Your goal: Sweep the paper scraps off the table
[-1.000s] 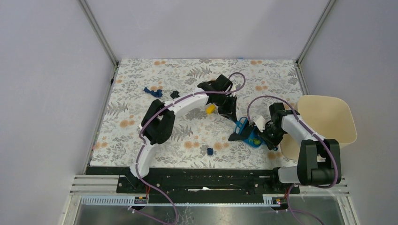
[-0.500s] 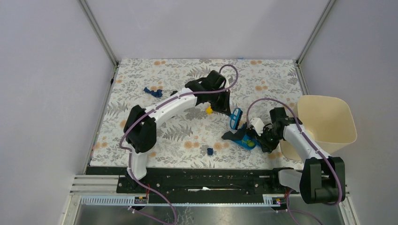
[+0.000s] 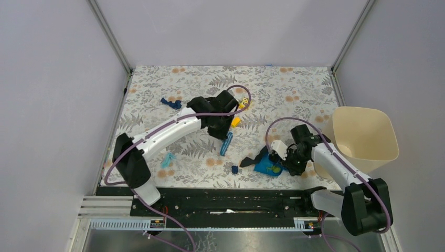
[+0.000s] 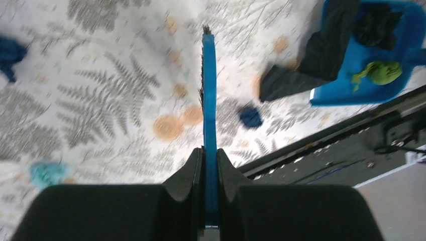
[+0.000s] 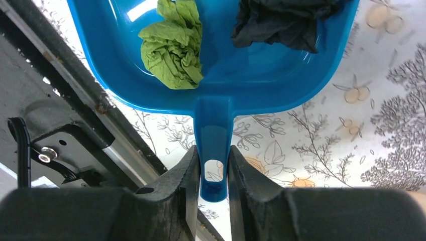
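My left gripper [image 3: 224, 131] is shut on a blue brush [image 3: 226, 144], held edge-on over the table [image 3: 157, 126]; in the left wrist view the brush [image 4: 209, 95] runs out from the gripper [image 4: 210, 156]. My right gripper [image 3: 286, 157] is shut on the handle [image 5: 213, 135] of a blue dustpan [image 3: 266, 168]. The pan [image 5: 251, 75] holds a green scrap [image 5: 173, 47] and a dark scrap [image 5: 281, 17]. A dark blue scrap [image 3: 234, 169] lies left of a dark scrap hanging out of the pan. A light cyan scrap [image 3: 168, 159] lies near left. Dark blue scraps [image 3: 171, 103] lie far left.
A beige bin [image 3: 364, 134] stands off the table's right edge. A yellow block [image 3: 236, 122] and a small yellow patterned toy [image 3: 243, 103] lie just beyond my left gripper. The black rail [image 3: 225, 197] runs along the near edge.
My left arm has swung the brush left and nearer, away from the dustpan. My right gripper has slid the dustpan left. The light cyan scrap has come into view.
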`<state>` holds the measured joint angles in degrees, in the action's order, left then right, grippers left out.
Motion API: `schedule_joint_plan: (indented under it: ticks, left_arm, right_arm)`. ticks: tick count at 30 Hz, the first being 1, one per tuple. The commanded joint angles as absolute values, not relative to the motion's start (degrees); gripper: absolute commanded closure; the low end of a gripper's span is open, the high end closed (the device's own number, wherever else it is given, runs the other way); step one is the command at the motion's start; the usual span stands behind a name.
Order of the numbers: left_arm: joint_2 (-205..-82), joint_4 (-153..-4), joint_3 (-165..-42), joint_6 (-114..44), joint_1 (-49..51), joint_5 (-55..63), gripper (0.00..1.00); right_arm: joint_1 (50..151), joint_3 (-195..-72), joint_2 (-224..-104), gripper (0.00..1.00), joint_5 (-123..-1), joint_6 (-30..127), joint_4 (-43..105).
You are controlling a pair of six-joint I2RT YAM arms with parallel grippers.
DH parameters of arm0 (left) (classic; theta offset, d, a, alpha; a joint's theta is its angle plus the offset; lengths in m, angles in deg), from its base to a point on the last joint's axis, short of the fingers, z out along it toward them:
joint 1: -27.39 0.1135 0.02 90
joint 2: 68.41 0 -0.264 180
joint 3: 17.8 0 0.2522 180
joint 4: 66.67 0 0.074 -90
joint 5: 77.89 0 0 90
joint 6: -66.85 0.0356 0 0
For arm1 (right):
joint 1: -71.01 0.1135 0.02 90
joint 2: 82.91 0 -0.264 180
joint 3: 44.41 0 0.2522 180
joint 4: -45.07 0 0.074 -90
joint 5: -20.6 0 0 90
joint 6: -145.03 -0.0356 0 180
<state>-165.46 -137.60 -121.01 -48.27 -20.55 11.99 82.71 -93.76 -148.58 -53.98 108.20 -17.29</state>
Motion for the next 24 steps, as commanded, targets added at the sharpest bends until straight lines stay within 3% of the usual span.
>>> schedule_joint_plan:
  ticks: [1, 12, 19, 24]
  left_arm:
    - [-157.68, -145.79, -117.5, -47.55, -20.85, 18.45, 1.0]
    - [-147.7, -136.32, -101.17, -52.98, -20.9, 9.83, 1.0]
    - [-151.94, -124.35, -96.0, -56.43, -21.12, 0.74, 1.0]
    - [-156.55, -114.83, -98.68, -60.58, -24.95, -4.2, 1.0]
  right_arm:
    - [88.8, -92.68, -147.29, 1.0, -57.66, 107.4, -19.38]
    - [97.28, -94.53, -151.29, 1.0, -61.61, 104.27, -19.74]
    - [103.29, -96.17, -155.0, 1.0, -62.11, 100.0, -18.33]
    - [105.35, -97.49, -156.96, 1.0, -60.18, 97.33, -16.37]
